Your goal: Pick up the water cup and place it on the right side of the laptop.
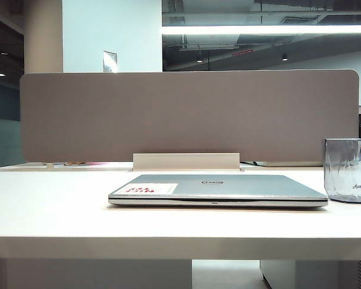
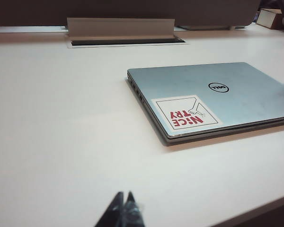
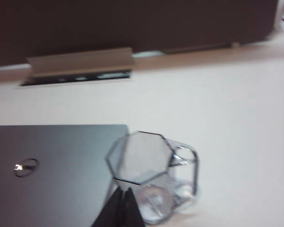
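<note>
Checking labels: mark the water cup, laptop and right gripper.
water cup (image 1: 347,170), exterior view, faceted side wall.
laptop (image 1: 228,185), exterior view, lid top.
right gripper (image 3: 124,201), right wrist view, closed fingertips.

Upright water cup (image 1: 348,170) beside closed laptop (image 1: 219,189)

in the exterior view the cup (image 1: 348,170) is cut by the right edge, so its far side is out of frame, and neither arm nor gripper shows there. the left wrist view gives only the dark tips of the left gripper (image 2: 124,198) at the picture's edge, pressed together; the laptop (image 2: 213,97) runs off the right edge. the right wrist view is blurred: the right gripper (image 3: 122,193) shows only as closed dark tips over the cup's (image 3: 149,177) near wall, and contact cannot be told. the laptop's (image 3: 57,170) near part is cut off.
</note>
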